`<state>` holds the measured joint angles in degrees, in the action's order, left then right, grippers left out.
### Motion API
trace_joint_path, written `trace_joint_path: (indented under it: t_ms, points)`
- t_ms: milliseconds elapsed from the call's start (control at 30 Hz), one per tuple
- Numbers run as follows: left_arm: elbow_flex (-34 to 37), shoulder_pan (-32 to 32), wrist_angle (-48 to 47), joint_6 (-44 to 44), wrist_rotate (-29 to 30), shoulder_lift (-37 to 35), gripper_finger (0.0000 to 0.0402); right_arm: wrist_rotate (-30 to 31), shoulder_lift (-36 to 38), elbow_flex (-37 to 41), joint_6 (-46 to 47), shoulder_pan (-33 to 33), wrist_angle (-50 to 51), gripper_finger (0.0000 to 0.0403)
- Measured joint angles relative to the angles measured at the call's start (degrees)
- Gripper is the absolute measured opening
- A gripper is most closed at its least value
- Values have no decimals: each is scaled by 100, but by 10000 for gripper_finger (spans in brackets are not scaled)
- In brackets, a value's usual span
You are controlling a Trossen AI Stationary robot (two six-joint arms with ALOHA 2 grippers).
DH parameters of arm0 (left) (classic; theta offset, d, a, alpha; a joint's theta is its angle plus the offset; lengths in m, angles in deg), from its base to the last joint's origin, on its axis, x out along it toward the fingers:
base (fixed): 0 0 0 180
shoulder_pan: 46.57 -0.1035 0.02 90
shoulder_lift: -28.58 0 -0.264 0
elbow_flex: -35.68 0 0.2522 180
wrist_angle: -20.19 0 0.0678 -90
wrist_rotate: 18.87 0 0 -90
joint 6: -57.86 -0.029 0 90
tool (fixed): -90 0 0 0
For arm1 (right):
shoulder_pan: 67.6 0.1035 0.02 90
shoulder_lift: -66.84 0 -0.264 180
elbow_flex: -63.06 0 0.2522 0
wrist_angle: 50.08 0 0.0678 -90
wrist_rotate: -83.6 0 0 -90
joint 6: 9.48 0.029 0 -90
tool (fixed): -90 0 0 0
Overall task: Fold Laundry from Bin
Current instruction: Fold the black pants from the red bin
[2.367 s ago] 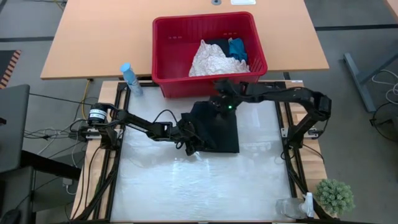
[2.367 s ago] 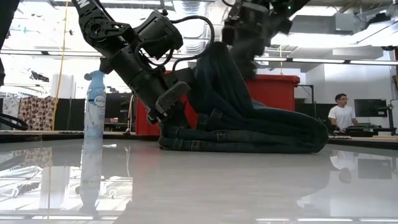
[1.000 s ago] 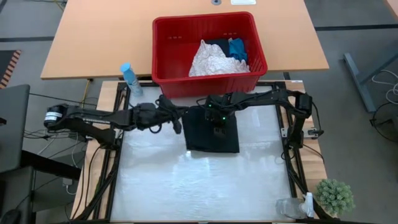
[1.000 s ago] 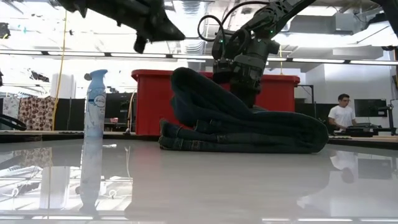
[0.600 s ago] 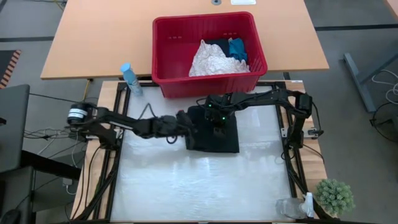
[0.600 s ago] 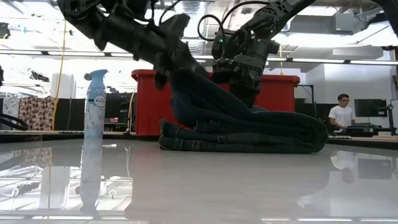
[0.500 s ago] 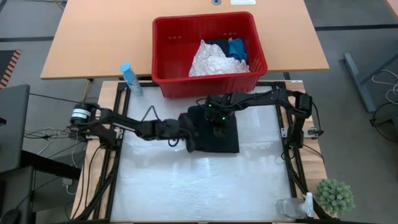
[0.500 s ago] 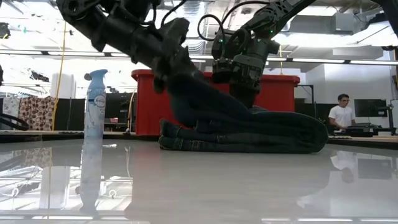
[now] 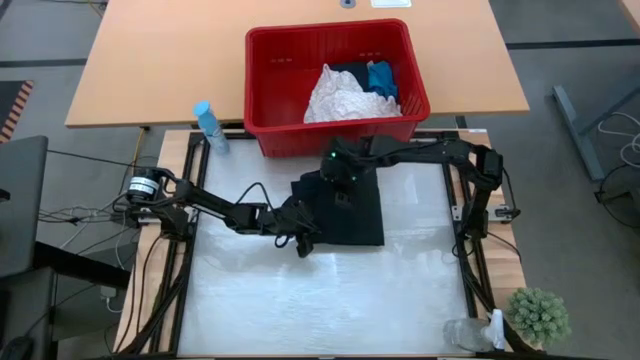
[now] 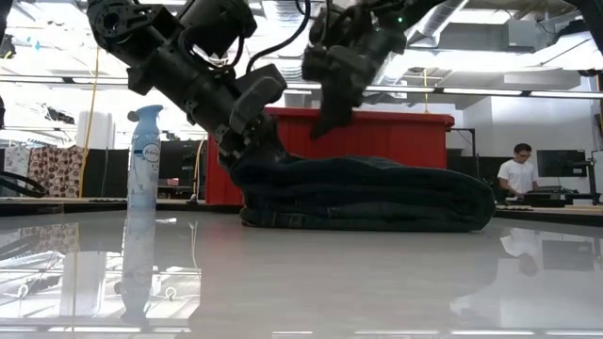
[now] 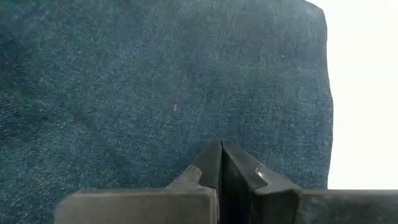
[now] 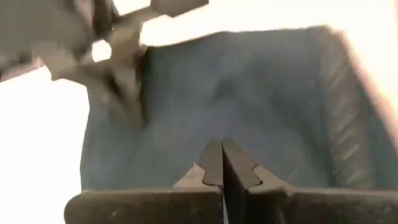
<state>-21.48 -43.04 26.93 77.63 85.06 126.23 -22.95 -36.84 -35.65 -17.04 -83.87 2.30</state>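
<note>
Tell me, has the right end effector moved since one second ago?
Yes. The right end effector rose off the folded jeans and shifted toward the red bin.

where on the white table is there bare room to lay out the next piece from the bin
The near half of the white table, in front of the folded jeans, is bare, as is the strip between the jeans and the right arm's base. It is crowded at the far edge: the left gripper, shut, sits at the jeans' left edge, the right gripper, shut, above them, beside the red bin.
</note>
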Motion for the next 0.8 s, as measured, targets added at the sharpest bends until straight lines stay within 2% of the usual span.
trace_joint_path:
  t_ms: [100,300,467,633,800]
  points:
    - [0,0,-9,-41,26,0,0,145,-51,-105,-233,-59,-377,16]
    - [0,-2,-16,71,30,0,0,175,-196,-98,-527,-265,-463,16]
    - [0,-4,-32,48,27,0,0,181,-718,-99,-793,-387,-720,16]
    - [2,-4,-93,36,24,0,0,227,-1224,-98,-704,-540,-1161,16]
    - [2,-3,-247,43,-192,-2,0,291,-1495,-112,-597,-653,-1127,16]
